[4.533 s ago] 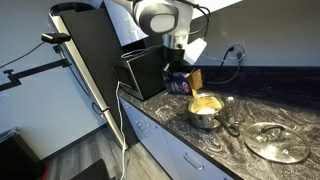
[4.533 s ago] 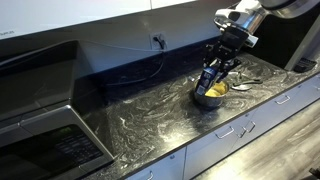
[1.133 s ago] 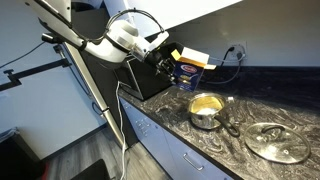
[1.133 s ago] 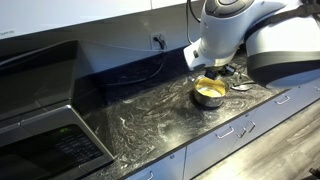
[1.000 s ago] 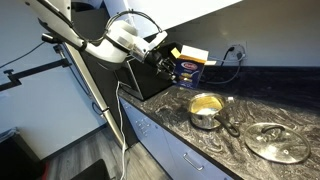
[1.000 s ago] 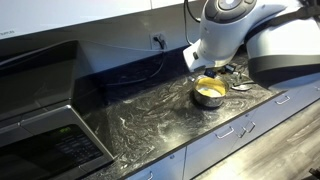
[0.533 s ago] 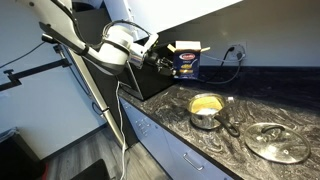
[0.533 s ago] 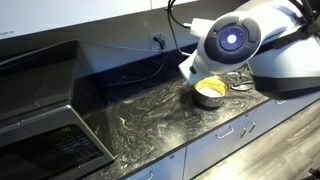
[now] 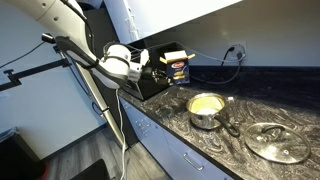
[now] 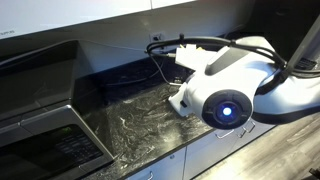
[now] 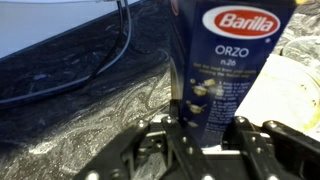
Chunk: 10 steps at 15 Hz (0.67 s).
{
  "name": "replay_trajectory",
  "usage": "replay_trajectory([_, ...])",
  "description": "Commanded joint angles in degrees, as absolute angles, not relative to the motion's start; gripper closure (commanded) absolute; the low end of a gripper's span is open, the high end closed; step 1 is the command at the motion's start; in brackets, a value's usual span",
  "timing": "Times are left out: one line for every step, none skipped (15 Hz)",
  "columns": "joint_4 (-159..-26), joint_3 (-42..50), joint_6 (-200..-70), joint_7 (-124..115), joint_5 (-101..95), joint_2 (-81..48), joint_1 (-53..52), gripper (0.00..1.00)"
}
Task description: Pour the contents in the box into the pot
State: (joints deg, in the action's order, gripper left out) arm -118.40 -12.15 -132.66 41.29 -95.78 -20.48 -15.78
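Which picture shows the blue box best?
The wrist view: the box fills it, its label readable, held in the hand. In an exterior view the box looks tiny; in an exterior view the arm hides it.

A kitchen: marbled countertop (image 9: 272, 92); white drawers (image 9: 166, 148) below; glass lid (image 9: 277, 141); wall socket (image 9: 238, 47).

Dark marbled countertop (image 9: 275, 95) over white drawers (image 9: 165, 145). Grey wood floor (image 9: 75, 150). Pale wall (image 9: 25, 30). Outlet (image 9: 238, 48), black cord (image 9: 228, 66) on wall. Steel appliance (image 10: 45, 140) by counter.
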Motion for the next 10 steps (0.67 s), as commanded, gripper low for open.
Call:
replay_trajectory([-117.4,-12.8,-131.2,34.4,-102.3,-23.5,-17.1,0.87])
replay_trajectory([-117.2,-12.9,-131.0,33.3,-103.3,-24.6,-17.4,0.87])
replay_trajectory([-116.9,-12.9,-130.8,32.2,-104.2,-25.6,-17.7,0.87])
replay_trajectory([-116.6,-13.0,-130.6,31.6,-104.9,-26.8,-18.0,0.87])
replay_trajectory([-116.1,-13.0,-130.6,31.4,-105.3,-27.9,-18.2,0.87])
replay_trajectory([-115.5,-13.1,-130.4,31.6,-105.5,-29.2,-18.4,0.87])
replay_trajectory([-114.9,-13.0,-130.3,32.0,-105.5,-30.4,-18.7,0.87])
replay_trajectory([-114.1,-13.0,-130.0,32.4,-105.5,-31.7,-19.0,0.87])
replay_trajectory([-113.2,-12.9,-129.8,32.6,-105.5,-32.9,-19.3,0.87])
replay_trajectory([-112.2,-12.8,-129.2,32.7,-105.6,-34.3,-19.7,0.87])
